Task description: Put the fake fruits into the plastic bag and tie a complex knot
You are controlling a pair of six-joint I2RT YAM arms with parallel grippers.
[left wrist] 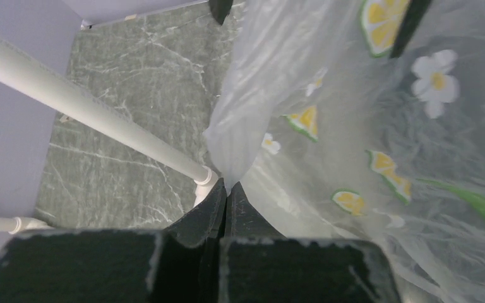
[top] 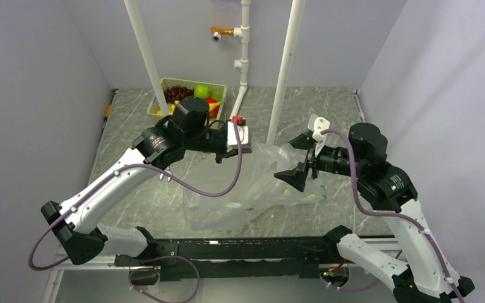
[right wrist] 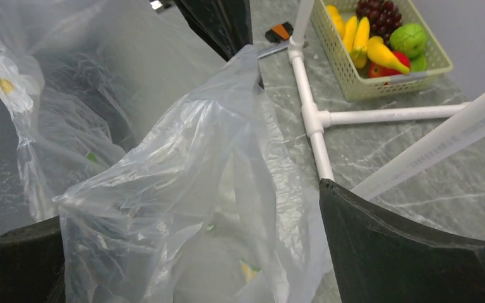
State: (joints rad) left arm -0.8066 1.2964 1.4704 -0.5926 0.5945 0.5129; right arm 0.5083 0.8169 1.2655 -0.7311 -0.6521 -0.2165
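Note:
The plastic bag [top: 240,196] is clear film with flower and lemon prints, and it stands open in the middle of the table. My left gripper [top: 251,146] is shut on a fold of the bag's rim [left wrist: 227,170] and holds it up. My right gripper [top: 294,161] is wide open, with the bag's opposite rim [right wrist: 196,164] bunched loosely between its fingers [right wrist: 404,252]. The fake fruits [top: 192,95] lie in the pale green basket [right wrist: 353,79]: yellow bananas [right wrist: 361,38], purple grapes [right wrist: 382,12], a green fruit [right wrist: 409,38] and a red one [right wrist: 379,69]. No knot shows.
White pipe frame posts [top: 284,69] rise behind the bag, and a foot joint [right wrist: 312,117] lies on the marble table [top: 328,113]. A silver tool with an orange-black part [right wrist: 279,35] lies near the left gripper. Grey walls close in both sides.

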